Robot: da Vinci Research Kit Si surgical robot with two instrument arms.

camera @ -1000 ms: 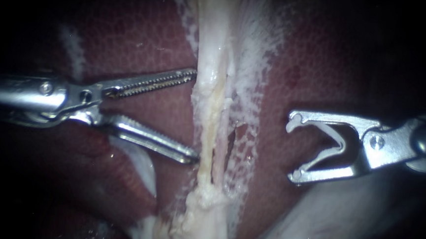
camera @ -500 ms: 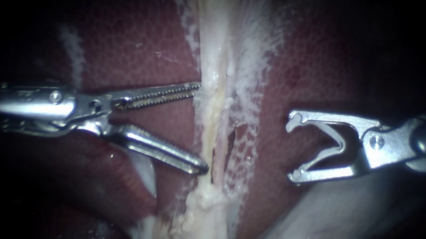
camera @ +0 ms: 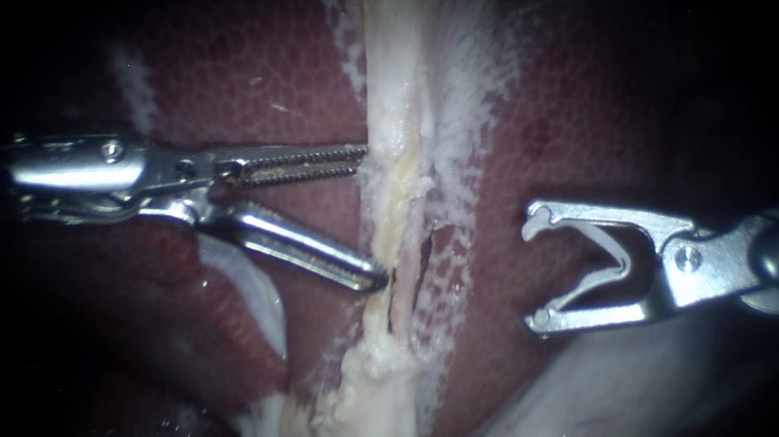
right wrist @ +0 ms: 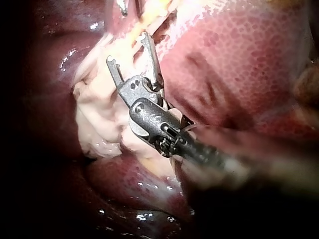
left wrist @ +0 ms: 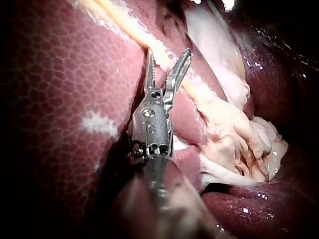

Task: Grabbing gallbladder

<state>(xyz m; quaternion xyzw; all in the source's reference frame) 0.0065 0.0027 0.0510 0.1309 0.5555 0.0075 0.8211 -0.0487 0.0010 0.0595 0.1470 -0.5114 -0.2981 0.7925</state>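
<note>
A pale strand of tissue (camera: 391, 200) runs down the middle of the dark red liver (camera: 263, 75) and ends in a lumpy pale mass (camera: 370, 389). My left instrument (camera: 371, 217) comes in from the left with its serrated jaws open, and both tips touch the strand's left edge. In the left wrist view the left instrument (left wrist: 167, 59) reaches the strand (left wrist: 164, 55) with its jaws apart. My right instrument (camera: 535, 271) hovers to the right of the strand, apart from it, its wide jaws holding a white clip (camera: 617, 259). It also shows in the right wrist view as the right instrument (right wrist: 128, 50).
Frayed white film (camera: 463, 115) covers the liver just right of the strand. A smooth pale bulge (camera: 604, 403) lies under the right instrument. A white fold (camera: 254, 296) sits below the left instrument's lower jaw. The crumpled pale mass (left wrist: 234, 139) lies beside the left jaws.
My left instrument has slid right until its jaw tips meet the strand, and the gap between its jaws has narrowed a little. My right instrument has not moved.
</note>
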